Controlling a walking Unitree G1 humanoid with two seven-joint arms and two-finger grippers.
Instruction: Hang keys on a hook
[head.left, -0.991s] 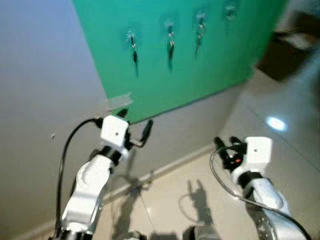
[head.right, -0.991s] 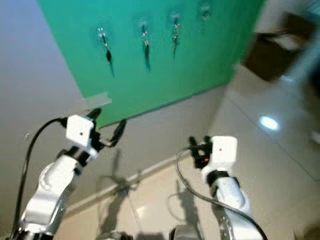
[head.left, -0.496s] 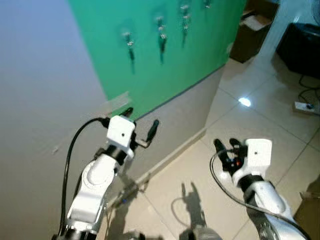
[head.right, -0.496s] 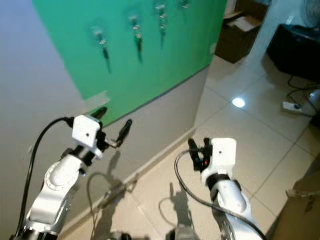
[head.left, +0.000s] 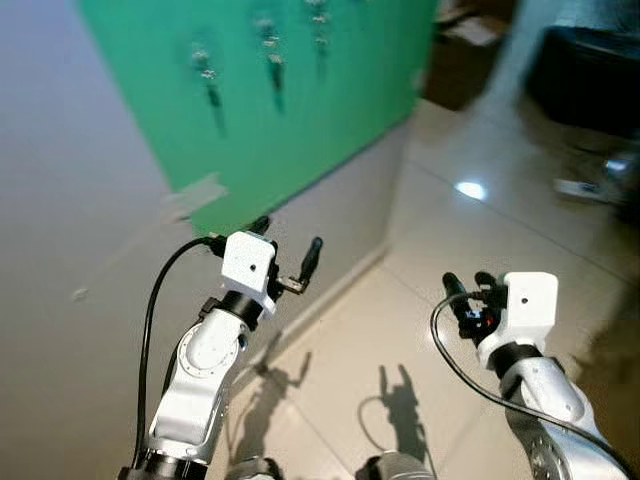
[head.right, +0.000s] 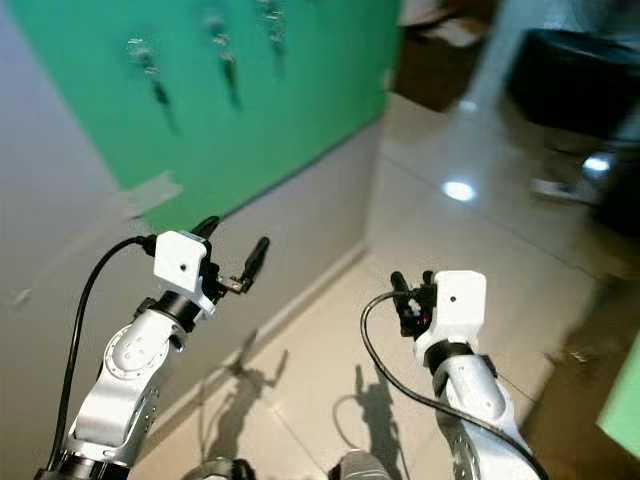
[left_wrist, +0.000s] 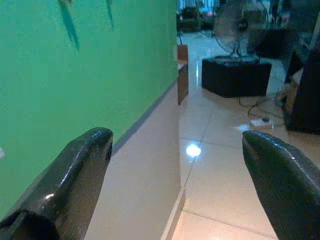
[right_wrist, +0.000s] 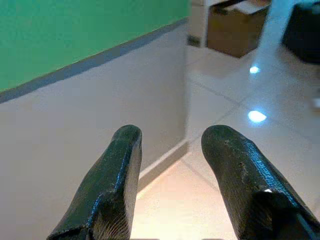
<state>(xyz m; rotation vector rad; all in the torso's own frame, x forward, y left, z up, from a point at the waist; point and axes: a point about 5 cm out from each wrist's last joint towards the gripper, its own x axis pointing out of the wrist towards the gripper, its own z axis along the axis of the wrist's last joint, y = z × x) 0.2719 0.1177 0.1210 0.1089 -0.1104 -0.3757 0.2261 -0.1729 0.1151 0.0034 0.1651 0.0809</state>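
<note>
Left tool (head.left: 286, 250), raised at about 9 o'clock in the head views, stands with its two black fingers spread wide and nothing between them; in the left wrist view each finger (left_wrist: 75, 180) sits at an opposite edge with the wall and floor showing between. Right tool (head.left: 468, 296), at about 4 o'clock, carries its fingers a little apart and also empty; the right wrist view shows a narrow gap between the two dark pads (right_wrist: 117, 180).

Keys (head.left: 207, 80) hang up at 11 o'clock on the green panel (head.left: 340, 90), one set on each small hook (head.left: 268, 28), in a row slanting across the panel; they are blurred, so finer detail is lost. Both tools are well apart from them, lower down.

Beneath the panel, a strip of pale tape (head.left: 195, 195) sits at its lower corner on the grey wall (head.left: 70, 220). Glossy beige floor tiles (head.left: 450, 240) run off toward 2 o'clock, carrying a bright light reflection (head.left: 470, 189) and the arms' shadows. At 1 o'clock are a brown cardboard box (head.left: 465, 40) and a black cabinet (head.left: 590, 70); the left wrist view shows a standing fan (left_wrist: 235, 35) on it.
</note>
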